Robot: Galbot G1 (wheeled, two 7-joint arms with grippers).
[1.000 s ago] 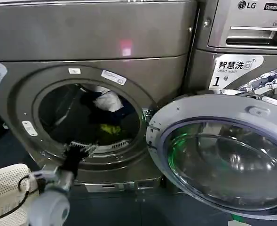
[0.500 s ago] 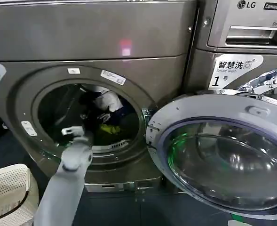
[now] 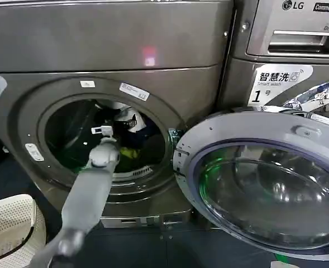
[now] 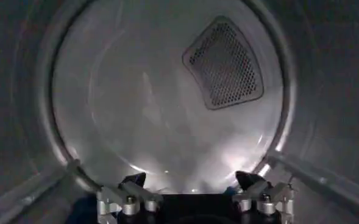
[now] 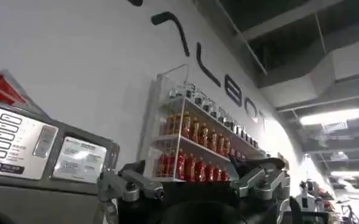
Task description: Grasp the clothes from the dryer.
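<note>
Inside the dryer (image 3: pixel 36 50), left gripper (image 4: pixel 191 181) open near clothes (image 3: pixel 129 137).

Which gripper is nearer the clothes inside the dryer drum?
Left. The left gripper is open inside the dryer, reaching toward the clothes at the back of the drum. The right gripper is open outside the dryer, facing a wall with a bottle shelf.

my matt grey plastic arm (image 3: pixel 89 195) runs into the dryer (image 3: pixel 114 44), brushed metal outside, its drum (image 4: pixel 167 103) smooth dull metal, soft cloth clothes (image 3: pixel 132 120) inside, door (image 3: pixel 265 190) glossy glass in smooth plastic.
</note>
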